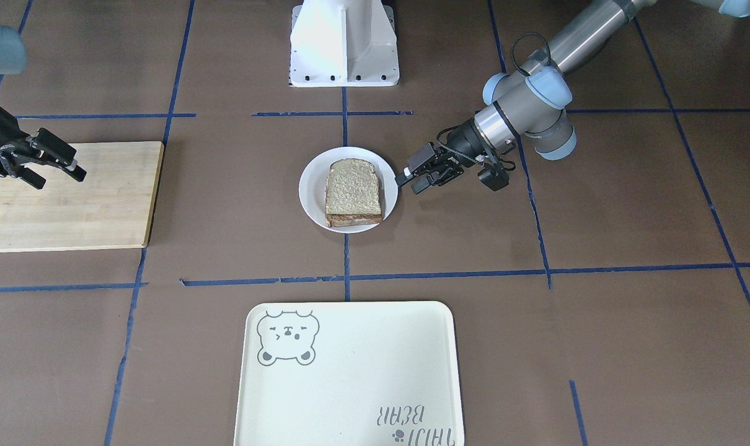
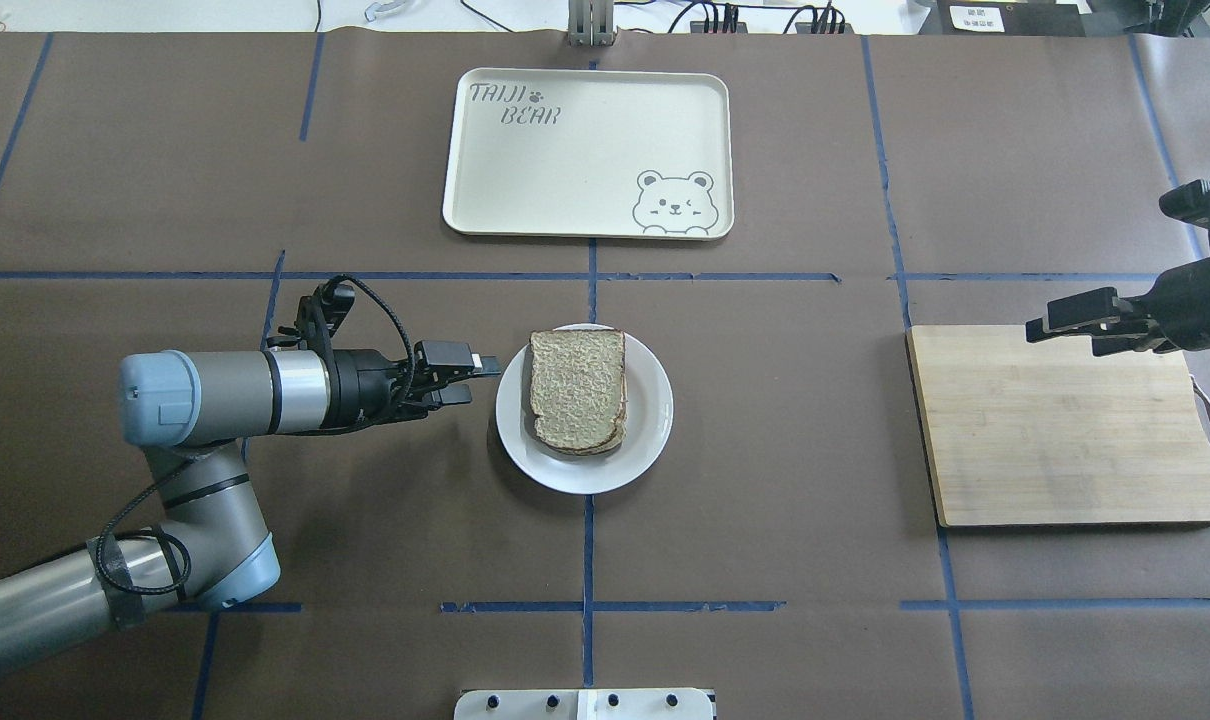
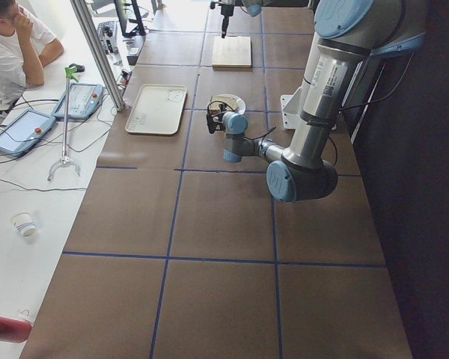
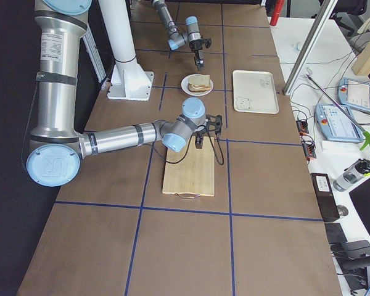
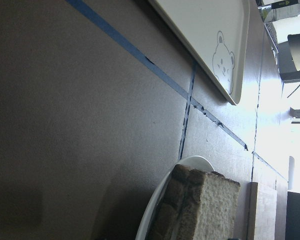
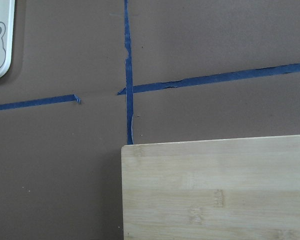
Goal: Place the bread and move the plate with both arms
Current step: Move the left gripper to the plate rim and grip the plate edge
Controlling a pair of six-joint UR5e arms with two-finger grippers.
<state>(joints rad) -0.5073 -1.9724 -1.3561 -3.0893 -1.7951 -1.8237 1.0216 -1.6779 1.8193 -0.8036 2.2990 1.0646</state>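
Note:
The bread (image 1: 353,191) lies flat on the small white plate (image 1: 310,186) at the table's middle. It also shows in the overhead view (image 2: 577,388) on the plate (image 2: 650,420). My left gripper (image 2: 475,380) is tilted just above the table, open and empty, its fingertips right at the plate's rim on the robot's left side (image 1: 409,183). The left wrist view shows the bread (image 5: 215,210) and the plate rim (image 5: 160,200) close ahead. My right gripper (image 2: 1065,335) is open and empty above a wooden cutting board (image 2: 1065,440).
A cream tray with a bear drawing (image 2: 585,150) lies beyond the plate, across a blue tape line. The cutting board (image 1: 71,204) lies on the robot's right side. The white base block (image 1: 344,43) stands at the robot's edge.

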